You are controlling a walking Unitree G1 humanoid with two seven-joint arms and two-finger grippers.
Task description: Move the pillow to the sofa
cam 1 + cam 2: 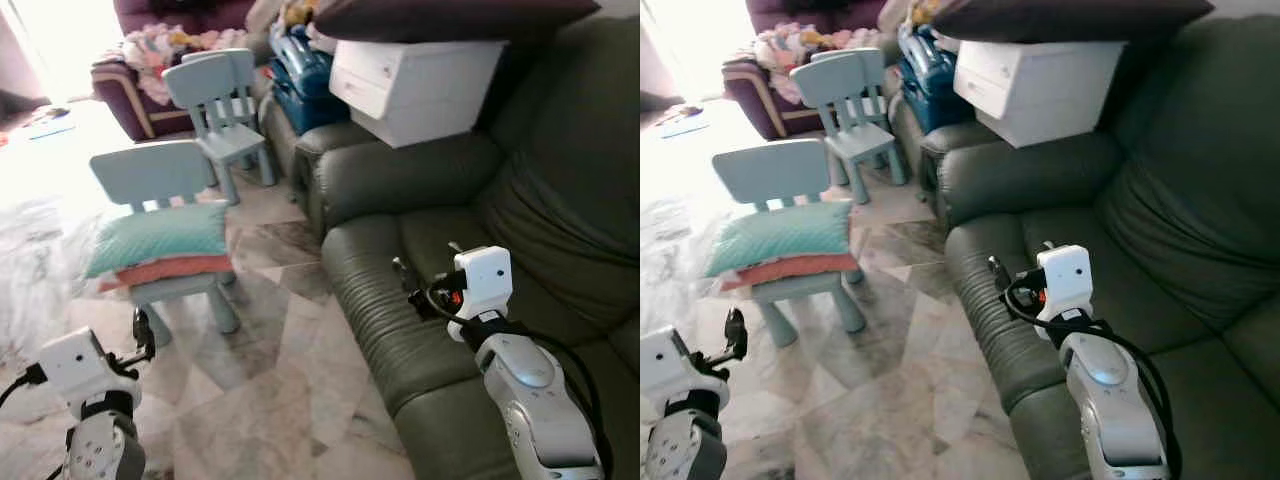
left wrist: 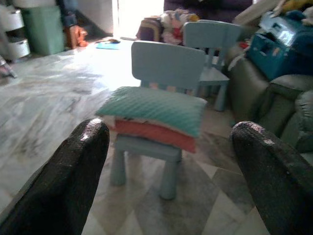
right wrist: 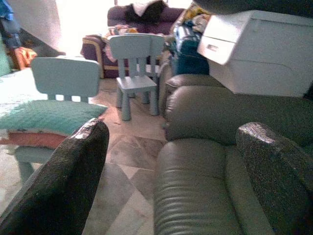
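Note:
A teal pillow (image 1: 160, 236) lies on top of an orange pillow (image 1: 170, 270), both stacked on the seat of a small pale-blue chair (image 1: 150, 175) at the left. The dark green leather sofa (image 1: 420, 190) fills the right side. My left gripper (image 1: 143, 335) hangs low over the floor, just in front of the chair, open and empty; its wrist view looks at the teal pillow (image 2: 154, 107) between spread fingers (image 2: 68, 181). Over the sofa's front seat cushion my right gripper (image 1: 425, 270) stands open and empty, its fingers (image 3: 63, 186) wide apart.
A second pale-blue chair (image 1: 225, 100) stands behind the first. A white drawer unit (image 1: 410, 85) rests on the sofa arm under a dark cushion (image 1: 450, 18). Blue bags (image 1: 300, 70) and a maroon sofa with toys (image 1: 160, 50) sit at the back. Marble floor (image 1: 270, 380) lies between chair and sofa.

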